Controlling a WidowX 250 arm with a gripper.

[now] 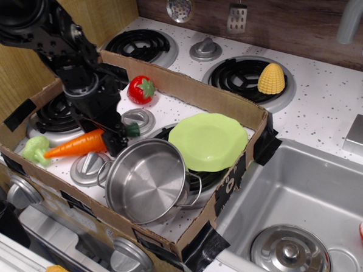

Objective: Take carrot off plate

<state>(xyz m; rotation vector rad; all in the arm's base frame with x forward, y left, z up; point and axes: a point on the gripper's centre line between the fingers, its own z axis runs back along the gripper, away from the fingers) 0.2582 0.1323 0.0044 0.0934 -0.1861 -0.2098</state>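
The orange carrot lies almost level over the stove's left front, its tip by the broccoli and its dark green top pointing right. My black gripper comes down from the upper left, its fingers closed around the carrot's thick end. The carrot seems to rest on or just above the white stove top. The lime-green plate sits bare on the right front burner, well right of the carrot, leaning against the pot.
A steel pot stands just right of and below my gripper. Green broccoli touches the carrot's tip. A red tomato lies behind. A cardboard wall rings the area. Corn sits on the back burner; the sink is at right.
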